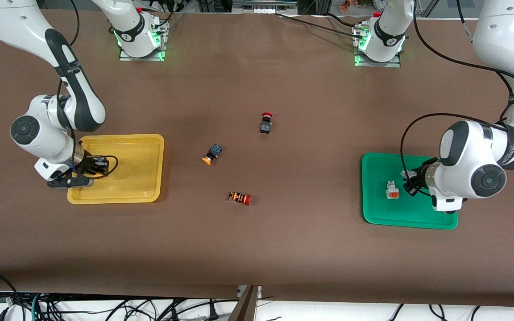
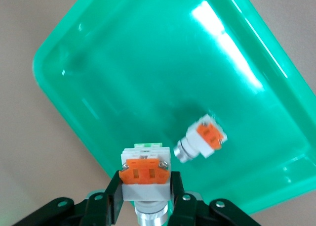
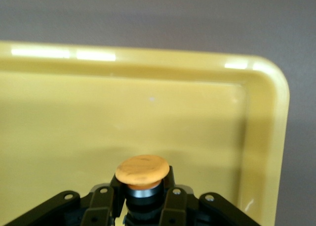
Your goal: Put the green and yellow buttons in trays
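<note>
My left gripper (image 1: 411,178) hangs over the green tray (image 1: 375,209), shut on a white-and-orange button (image 2: 145,167) with a silvery cap. In the left wrist view the fingers (image 2: 114,189) clamp the button's body. A second button of the same kind (image 1: 392,190) lies on its side in that tray (image 2: 148,63). My right gripper (image 1: 98,166) is low over the yellow tray (image 1: 150,142), shut on a black button with an orange-yellow cap (image 3: 142,170). Another yellow-capped button (image 1: 211,154) lies on the table between the trays.
A black button with a red cap (image 1: 266,122) lies mid-table, farther from the front camera than the yellow-capped one. An orange-striped black button with a red cap (image 1: 240,198) lies nearer. Brown table surface (image 1: 257,249) runs between and around the trays.
</note>
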Tool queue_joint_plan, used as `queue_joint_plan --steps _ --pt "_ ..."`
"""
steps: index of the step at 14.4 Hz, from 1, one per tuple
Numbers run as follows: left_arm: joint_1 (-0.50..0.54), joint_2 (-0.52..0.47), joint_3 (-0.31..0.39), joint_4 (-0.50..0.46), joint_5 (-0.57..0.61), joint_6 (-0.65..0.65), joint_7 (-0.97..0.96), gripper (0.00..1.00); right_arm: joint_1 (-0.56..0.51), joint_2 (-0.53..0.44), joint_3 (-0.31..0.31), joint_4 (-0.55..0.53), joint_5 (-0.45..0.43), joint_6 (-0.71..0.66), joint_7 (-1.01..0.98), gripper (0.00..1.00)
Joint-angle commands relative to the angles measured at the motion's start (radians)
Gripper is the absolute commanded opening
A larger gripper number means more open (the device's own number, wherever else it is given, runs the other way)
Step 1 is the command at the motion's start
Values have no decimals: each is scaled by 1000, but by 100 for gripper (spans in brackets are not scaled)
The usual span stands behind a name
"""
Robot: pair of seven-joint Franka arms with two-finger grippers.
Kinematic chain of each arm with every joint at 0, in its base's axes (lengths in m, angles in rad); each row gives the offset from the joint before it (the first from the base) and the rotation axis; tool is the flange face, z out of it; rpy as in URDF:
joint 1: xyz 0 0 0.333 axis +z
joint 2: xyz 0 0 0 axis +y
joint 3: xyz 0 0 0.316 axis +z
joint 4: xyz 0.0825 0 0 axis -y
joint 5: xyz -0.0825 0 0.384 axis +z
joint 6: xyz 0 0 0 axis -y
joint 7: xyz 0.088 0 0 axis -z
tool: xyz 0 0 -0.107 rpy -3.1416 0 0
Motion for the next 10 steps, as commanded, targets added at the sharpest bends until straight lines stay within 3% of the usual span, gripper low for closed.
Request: queue_joint_plan --steps 1,3,4,5,6,9,10 --pt "32 59 -16 7 27 59 67 29 -37 -19 9 -75 17 83 -55 25" --pt "80 92 -16 5 26 106 166 32 -38 -24 9 -82 17 83 -55 51" --pt "91 99 -16 5 26 114 197 41 -38 -27 9 -82 17 82 -55 59" --pt "92 99 -16 4 24 117 196 66 -38 -32 9 -82 17 79 -55 68" --pt "85 96 -16 5 23 111 190 100 -38 -36 7 -82 17 76 -56 73" --pt "84 72 -24 17 21 97 191 100 -34 -68 19 -57 18 34 -39 74" --pt "82 48 -27 22 20 69 197 100 -31 -78 50 -33 17 -4 12 73"
